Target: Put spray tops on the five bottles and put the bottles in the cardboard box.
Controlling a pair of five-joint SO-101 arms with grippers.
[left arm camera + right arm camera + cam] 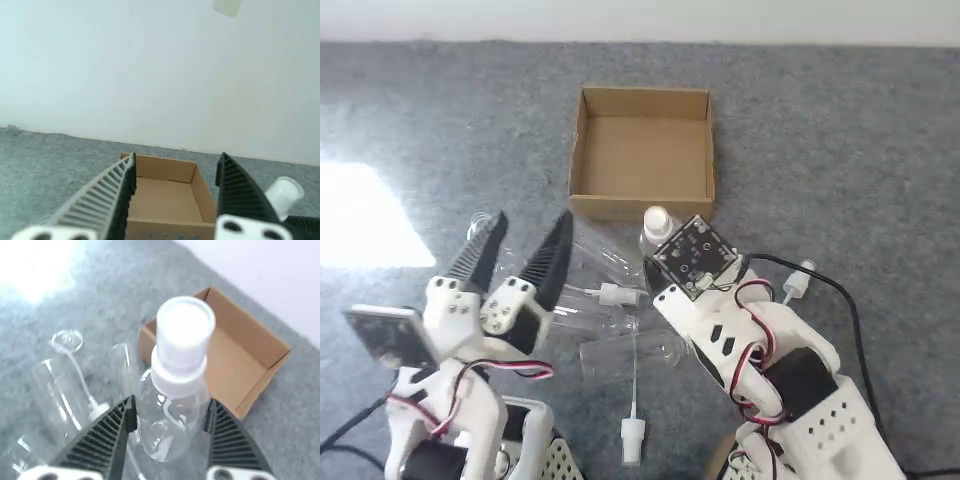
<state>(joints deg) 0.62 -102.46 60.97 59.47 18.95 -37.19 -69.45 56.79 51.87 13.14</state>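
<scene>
Two fingers of the right gripper clamp a clear bottle by its body. Its white top points up, just in front of the box. Left gripper is spread wide and empty, beside loose bottles lying on the table. One loose spray top lies between the arm bases.

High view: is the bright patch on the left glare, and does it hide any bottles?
High view: blown-out light patch on bare table, left of the lying bottles; right wrist view: similar patch, the bottle in the end effector unaffected.
</scene>
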